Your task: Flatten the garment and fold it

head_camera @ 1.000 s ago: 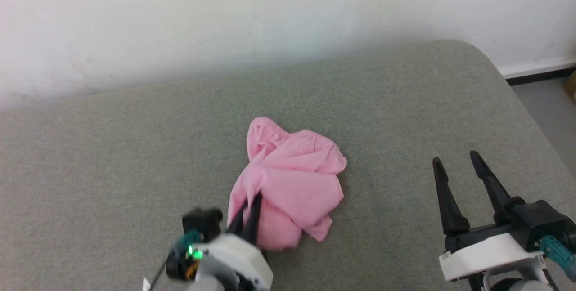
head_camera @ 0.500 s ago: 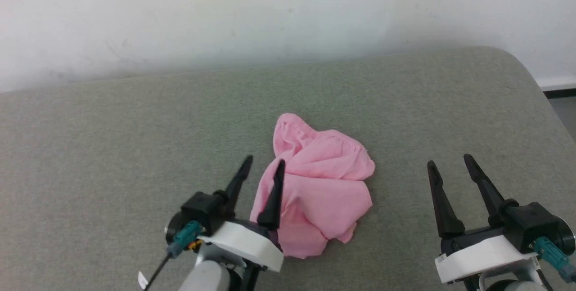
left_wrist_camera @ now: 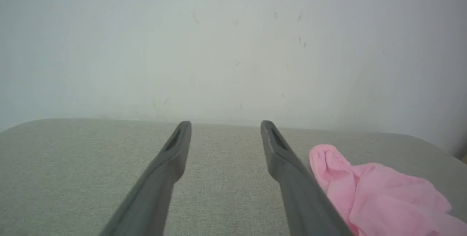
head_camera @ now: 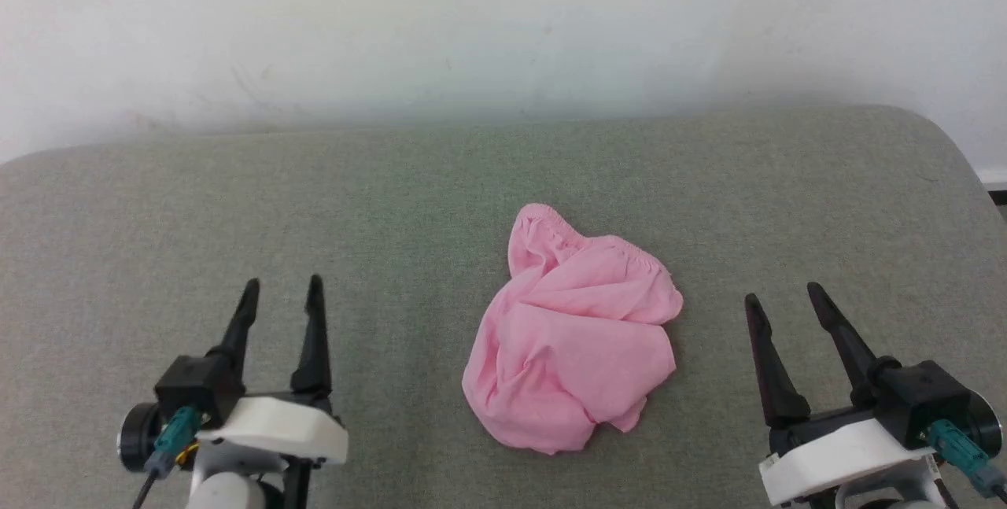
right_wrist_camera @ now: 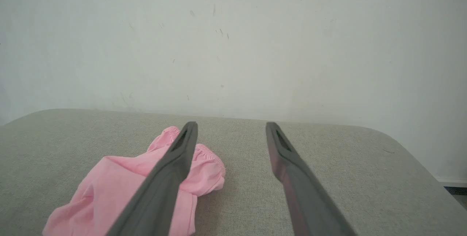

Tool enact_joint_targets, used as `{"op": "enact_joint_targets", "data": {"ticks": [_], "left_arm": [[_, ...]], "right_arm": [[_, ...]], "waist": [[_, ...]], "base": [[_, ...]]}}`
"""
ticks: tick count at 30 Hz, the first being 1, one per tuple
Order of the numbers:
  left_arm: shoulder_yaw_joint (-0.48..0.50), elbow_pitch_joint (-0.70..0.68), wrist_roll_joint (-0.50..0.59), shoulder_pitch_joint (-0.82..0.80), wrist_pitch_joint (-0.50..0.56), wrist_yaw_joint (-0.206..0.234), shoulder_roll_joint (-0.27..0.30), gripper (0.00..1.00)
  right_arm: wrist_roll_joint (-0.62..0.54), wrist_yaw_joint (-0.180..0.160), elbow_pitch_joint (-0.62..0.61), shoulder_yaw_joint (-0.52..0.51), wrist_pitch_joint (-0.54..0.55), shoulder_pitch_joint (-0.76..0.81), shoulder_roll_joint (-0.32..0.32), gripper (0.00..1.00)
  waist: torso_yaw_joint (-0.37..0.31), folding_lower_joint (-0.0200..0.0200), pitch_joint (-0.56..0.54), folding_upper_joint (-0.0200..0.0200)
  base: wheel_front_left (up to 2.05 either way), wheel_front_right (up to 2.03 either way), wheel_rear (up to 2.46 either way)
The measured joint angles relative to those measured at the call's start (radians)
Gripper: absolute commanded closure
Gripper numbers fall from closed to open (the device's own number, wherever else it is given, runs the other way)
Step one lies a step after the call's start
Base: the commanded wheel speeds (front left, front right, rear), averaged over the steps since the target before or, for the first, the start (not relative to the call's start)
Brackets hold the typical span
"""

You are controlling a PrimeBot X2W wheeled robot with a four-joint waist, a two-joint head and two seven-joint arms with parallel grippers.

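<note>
The garment [head_camera: 574,336], pink cloth with a gathered waistband along its far edge, lies crumpled in a heap on the grey cushion, between my two grippers. My left gripper [head_camera: 283,293] stands open at the lower left, well clear of the cloth, nothing between its fingers. My right gripper [head_camera: 783,296] stands open at the lower right, also apart from the cloth. The left wrist view shows the garment [left_wrist_camera: 379,192] just right of the open left gripper [left_wrist_camera: 226,126]. In the right wrist view the garment [right_wrist_camera: 120,185] lies partly behind the left finger of the open right gripper [right_wrist_camera: 231,126].
The grey upholstered surface [head_camera: 236,202] runs back to a white wall [head_camera: 472,29]. Its rounded right corner [head_camera: 952,147] drops toward the floor and a dark baseboard at the far right.
My left gripper has let go of the garment's near-left part, opened, and drawn back to the lower left. The head camera has shifted, sliding the whole picture rightward. The right gripper has stayed open.
</note>
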Motion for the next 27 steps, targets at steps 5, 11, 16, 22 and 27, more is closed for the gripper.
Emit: {"op": "enact_joint_targets", "data": {"ticks": [5,11,16,22,27], "left_arm": [[0.030,-0.006,-0.014,0.048,0.000,-0.018,0.024,0.00],[0.022,-0.016,-0.027,0.057,0.000,-0.056,0.023,0.00],[0.005,-0.015,-0.027,0.055,0.000,-0.073,0.010,0.00],[0.003,-0.020,-0.024,0.045,0.000,-0.083,-0.020,0.00],[0.004,-0.020,-0.009,0.025,0.000,-0.100,-0.034,0.00]], "right_arm": [[0.014,0.000,0.005,0.004,0.019,0.010,0.000,0.00],[0.030,0.000,0.074,-0.021,0.152,0.017,0.000,0.00],[0.038,0.000,0.160,0.012,0.369,0.012,-0.001,0.00],[0.137,0.000,0.238,0.163,0.626,-0.070,-0.076,0.00],[0.183,0.000,0.314,0.210,0.678,-0.139,-0.123,0.00]], "waist": [[0.011,-0.0001,-0.004,0.0000],[0.033,-0.0001,-0.002,0.0000],[0.070,0.0000,0.003,0.0000],[0.118,0.0000,0.017,0.0000],[0.157,-0.0001,0.032,0.0000]], "base": [[0.00,0.00,0.00],[0.00,0.00,0.00],[0.00,0.00,0.00],[0.00,0.00,0.00],[0.00,0.00,0.00]]}}
